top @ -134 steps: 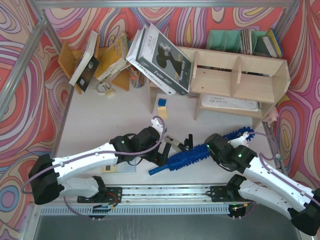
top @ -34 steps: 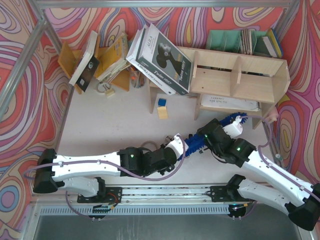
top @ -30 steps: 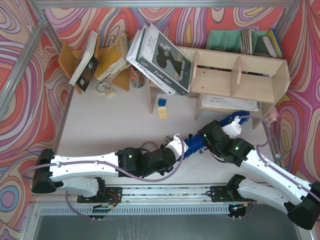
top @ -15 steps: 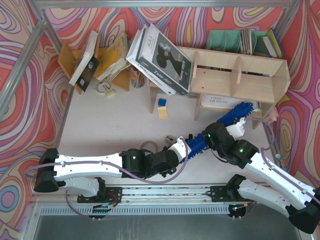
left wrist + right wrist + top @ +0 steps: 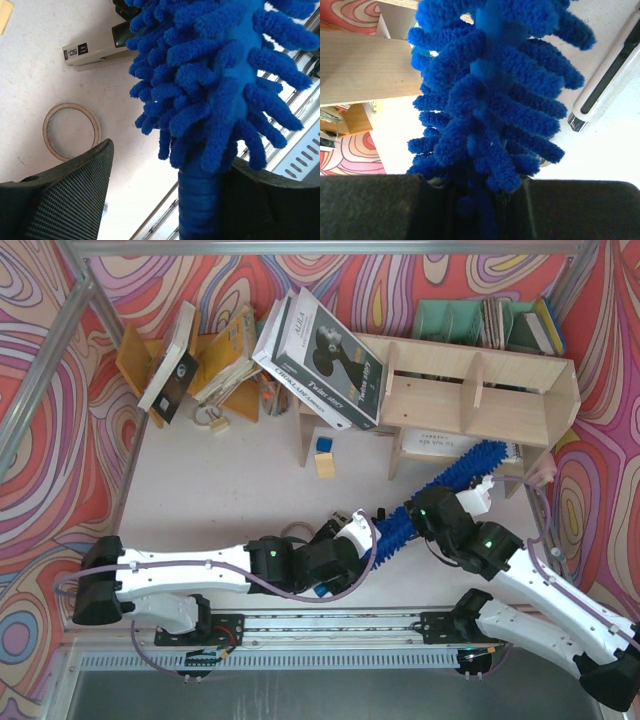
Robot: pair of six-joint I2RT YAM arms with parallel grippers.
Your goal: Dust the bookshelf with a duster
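Before bookshelf (image 5: 440, 395), right gripper (image 5: 480, 182) clamps duster (image 5: 465, 465); left gripper (image 5: 170, 160) wide; book (image 5: 320, 350) reads "ALEA".

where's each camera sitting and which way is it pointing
Top: above and behind the arm bases, looking down on the table, bookshelf and duster; both arms show.
Left wrist: low at the duster's handle end, looking past its fluff at the table; the left jaws, open, show at the bottom.
Right wrist: looks up the duster toward the bookshelf; the right jaws, shut on it, show below.
Both wrist views share the duster's fluff.
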